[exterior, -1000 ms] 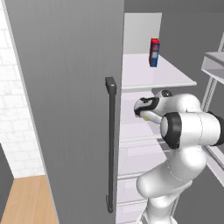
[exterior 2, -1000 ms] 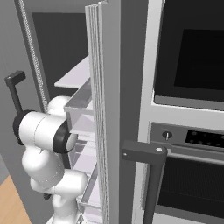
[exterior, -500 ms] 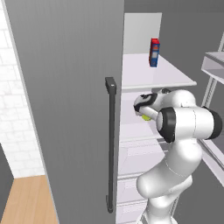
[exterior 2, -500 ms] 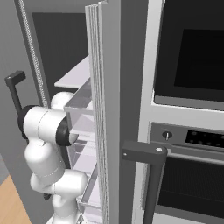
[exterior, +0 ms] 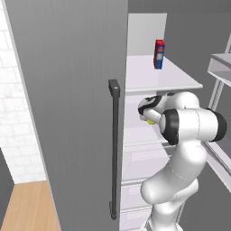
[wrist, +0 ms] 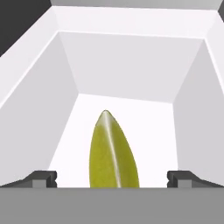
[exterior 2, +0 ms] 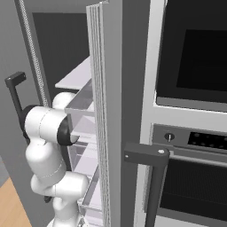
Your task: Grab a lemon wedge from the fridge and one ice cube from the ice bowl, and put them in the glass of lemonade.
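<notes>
My gripper: spread wide, nothing held; in the hand view the two dark fingertips stand at the bottom left and bottom right of the frame, with the wedge between them and not touched by either.
Lemon wedge: yellow-green, pointed end towards the top of the hand view, lying on the white floor of a shelf bay at bottom centre; in the left base view a small yellow bit of it peeks out just under my hand, centre of frame.
Fridge: its grey door fills the left and centre of the left base view, the dark bar handle running down the middle; the white shelves are to the right of it.
My arm: rises from the lower right of the left base view and reaches into the fridge at mid height; in the right base view it is at centre left, beside the open door's edge.
Box: blue and red, upright on the upper shelf, top centre-right of the left base view, well above my hand.
Wall oven: black, on the right of the right base view.
</notes>
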You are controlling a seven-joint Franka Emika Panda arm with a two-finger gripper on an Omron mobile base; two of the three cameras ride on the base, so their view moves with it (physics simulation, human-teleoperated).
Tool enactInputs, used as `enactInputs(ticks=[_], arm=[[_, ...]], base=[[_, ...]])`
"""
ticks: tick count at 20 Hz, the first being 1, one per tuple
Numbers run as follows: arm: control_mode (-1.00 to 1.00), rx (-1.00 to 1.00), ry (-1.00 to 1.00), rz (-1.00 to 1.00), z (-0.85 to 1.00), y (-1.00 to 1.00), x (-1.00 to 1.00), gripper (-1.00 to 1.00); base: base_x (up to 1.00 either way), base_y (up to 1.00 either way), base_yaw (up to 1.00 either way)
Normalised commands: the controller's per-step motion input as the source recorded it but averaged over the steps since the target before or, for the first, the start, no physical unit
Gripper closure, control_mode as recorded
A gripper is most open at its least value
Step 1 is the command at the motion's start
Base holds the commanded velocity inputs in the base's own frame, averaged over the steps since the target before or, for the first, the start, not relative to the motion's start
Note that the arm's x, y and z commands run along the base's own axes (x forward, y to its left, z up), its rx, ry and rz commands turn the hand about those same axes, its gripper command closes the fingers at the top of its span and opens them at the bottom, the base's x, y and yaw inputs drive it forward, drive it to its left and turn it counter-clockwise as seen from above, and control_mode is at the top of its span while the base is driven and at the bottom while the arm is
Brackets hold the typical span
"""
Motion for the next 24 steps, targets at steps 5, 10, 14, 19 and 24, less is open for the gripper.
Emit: enactInputs(ticks=[5,10,14,19,24], arm=[[-1.00,0.00,0.00,0.00,-0.29,0.00,0.14,-1.00],[-1.00,0.00,0.01,0.00,-0.24,0.00,0.26,-1.00],[-1.00,0.00,0.00,0.00,-0.39,0.00,0.02,-1.00],[-1.00,0.00,0.00,0.01,-0.09,0.00,-0.03,-1.00],[-1.00,0.00,0.00,0.01,0.00,0.03,0.00,-1.00]], base=[[0.00,0.00,0.00],[0.00,0.00,0.00],[0.00,0.00,0.00],[0.00,0.00,0.00],[0.00,0.00,0.00]])
